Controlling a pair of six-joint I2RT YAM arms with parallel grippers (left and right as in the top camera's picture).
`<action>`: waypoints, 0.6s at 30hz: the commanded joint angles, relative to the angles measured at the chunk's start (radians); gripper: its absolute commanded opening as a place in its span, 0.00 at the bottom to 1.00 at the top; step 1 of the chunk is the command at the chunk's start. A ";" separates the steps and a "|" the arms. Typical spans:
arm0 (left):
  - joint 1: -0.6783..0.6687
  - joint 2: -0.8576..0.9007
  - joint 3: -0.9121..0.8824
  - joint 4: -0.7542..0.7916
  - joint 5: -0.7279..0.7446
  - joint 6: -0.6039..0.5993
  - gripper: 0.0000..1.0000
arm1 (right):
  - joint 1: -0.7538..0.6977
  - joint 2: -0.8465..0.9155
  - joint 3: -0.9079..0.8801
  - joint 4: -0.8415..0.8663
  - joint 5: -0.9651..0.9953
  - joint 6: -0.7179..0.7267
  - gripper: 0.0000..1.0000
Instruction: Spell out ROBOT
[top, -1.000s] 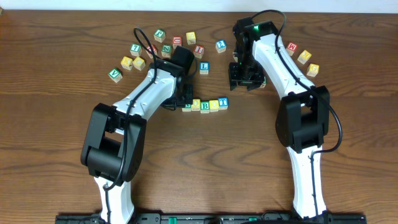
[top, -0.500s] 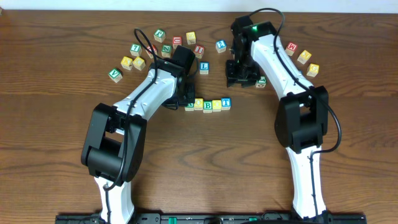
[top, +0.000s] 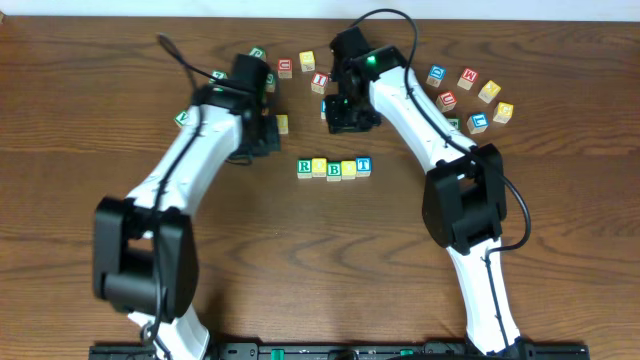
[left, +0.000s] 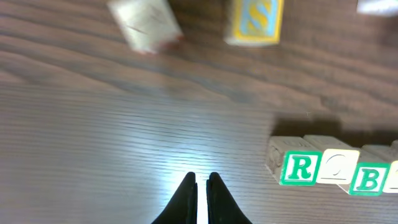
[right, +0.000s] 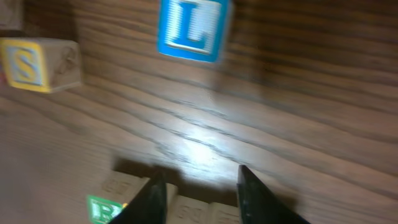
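Note:
Five cubes stand side by side in a row mid-table: green R (top: 304, 166), a yellow one (top: 319, 168), green B (top: 333, 170), a second yellow one (top: 348, 168) and blue T (top: 363, 164). The left wrist view shows the R (left: 300, 168), a pale face (left: 337, 165) and the B (left: 370, 179) to the right of my left gripper (left: 199, 182). That gripper is shut and empty, and in the overhead view my left gripper (top: 268, 138) hangs left of and behind the row. My right gripper (top: 346, 118) is open and empty, just behind the row; the R (right: 102, 208) shows by its left finger.
A blue L cube (right: 193, 28) and a yellow S cube (right: 37, 62) lie just beyond the right gripper. The S cube (left: 255, 22) also shows in the left wrist view. Loose cubes sit at the back left (top: 285, 66) and the back right (top: 470, 95).
My left arm has swung up and left, away from the row. The right arm has moved left to behind the row, its jaws narrowing. The row shifted slightly right early on.

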 joint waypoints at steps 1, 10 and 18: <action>0.057 -0.051 0.020 -0.011 -0.047 0.030 0.08 | 0.032 -0.038 -0.013 0.037 0.003 0.039 0.24; 0.190 -0.069 0.019 -0.053 -0.120 0.029 0.08 | 0.112 -0.037 -0.090 0.128 0.066 0.095 0.02; 0.211 -0.069 0.017 -0.063 -0.119 0.029 0.08 | 0.137 -0.037 -0.177 0.192 0.080 0.117 0.01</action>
